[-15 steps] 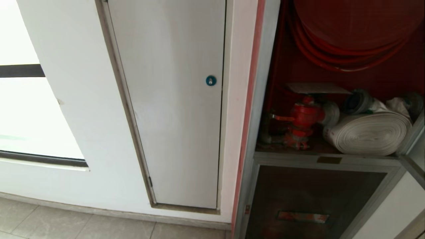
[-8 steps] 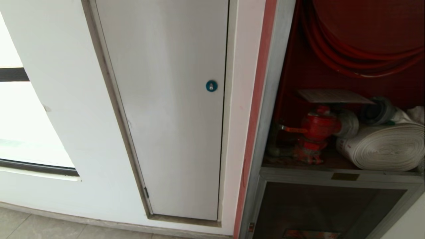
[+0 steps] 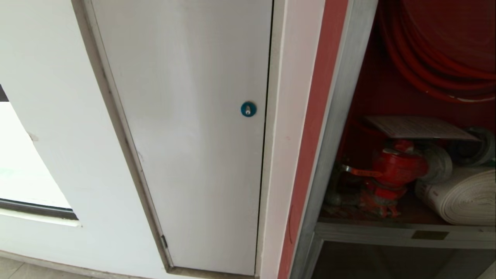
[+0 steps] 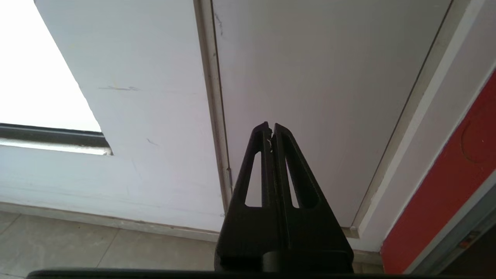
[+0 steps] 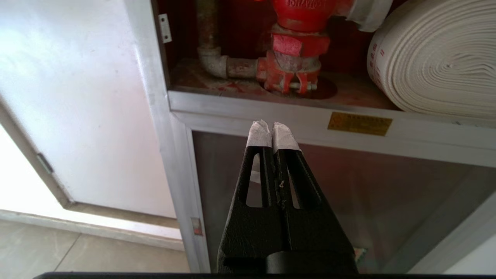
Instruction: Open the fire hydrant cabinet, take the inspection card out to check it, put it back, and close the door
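Observation:
The fire hydrant cabinet [image 3: 341, 116] stands open at the right of the head view, silver-framed and red inside. In it are a red hose coil [image 3: 438, 58], a red hydrant valve [image 3: 399, 166] and a rolled white hose [image 3: 461, 197]. A white inspection card [image 3: 420, 128] lies flat on top of the valve. The door is out of view. My right gripper [image 5: 272, 123] is shut and empty, in front of the cabinet's lower frame below the valve [image 5: 298, 38]. My left gripper [image 4: 271, 126] is shut and empty, facing the white panel door [image 4: 310, 77]. Neither arm shows in the head view.
A plain white panel door [image 3: 193, 135] with a round blue lock [image 3: 248, 109] fills the wall left of the cabinet. A bright window [image 3: 23, 162] lies further left. Below the shelf is a dark glass panel [image 5: 348, 186] under a yellow label [image 5: 359, 123]. Grey floor tiles [image 4: 77, 240] run along the wall.
The whole head view has shifted: wall and cabinet appear larger and lower, with the cabinet further right, so the camera has moved closer. Nothing in the scene itself has moved.

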Controlling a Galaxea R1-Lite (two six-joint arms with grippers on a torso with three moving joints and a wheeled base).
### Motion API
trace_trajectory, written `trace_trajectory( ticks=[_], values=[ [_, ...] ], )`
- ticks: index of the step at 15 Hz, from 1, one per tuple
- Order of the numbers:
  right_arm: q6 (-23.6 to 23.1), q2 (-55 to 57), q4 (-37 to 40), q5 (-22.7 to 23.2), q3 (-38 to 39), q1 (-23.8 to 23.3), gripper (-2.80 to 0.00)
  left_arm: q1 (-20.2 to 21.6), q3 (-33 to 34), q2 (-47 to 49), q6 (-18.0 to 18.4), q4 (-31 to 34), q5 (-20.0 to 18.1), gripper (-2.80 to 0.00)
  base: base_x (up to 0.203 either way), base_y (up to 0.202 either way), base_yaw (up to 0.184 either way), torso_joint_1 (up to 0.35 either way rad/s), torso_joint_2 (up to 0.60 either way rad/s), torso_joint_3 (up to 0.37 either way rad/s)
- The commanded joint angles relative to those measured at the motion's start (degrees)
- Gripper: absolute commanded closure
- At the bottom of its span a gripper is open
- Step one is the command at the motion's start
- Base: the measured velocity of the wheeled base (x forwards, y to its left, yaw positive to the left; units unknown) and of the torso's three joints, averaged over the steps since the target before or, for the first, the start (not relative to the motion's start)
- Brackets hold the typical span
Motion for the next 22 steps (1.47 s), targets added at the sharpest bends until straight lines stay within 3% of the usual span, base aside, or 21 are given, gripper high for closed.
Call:
trace_trajectory(
  ticks=[1,8,22],
  values=[
    [-0.1,-0.1,0.0,0.0,0.0,0.0,0.0,0.0,0.3,0.1,0.0,0.0,0.0,0.0,0.193,0.0,0.001,-0.007,0.0,0.007],
    [0.0,-0.1,0.0,0.0,0.0,0.0,0.0,0.0,0.4,0.1,-0.2,-0.1,0.1,0.0,0.184,0.0,-0.001,0.006,0.0,0.003],
    [-0.4,-0.1,0.1,0.0,0.0,0.0,0.0,0.0,0.4,0.1,-0.4,-0.1,0.1,0.0,0.0,0.0,0.0,0.0,0.0,0.0]
  ],
)
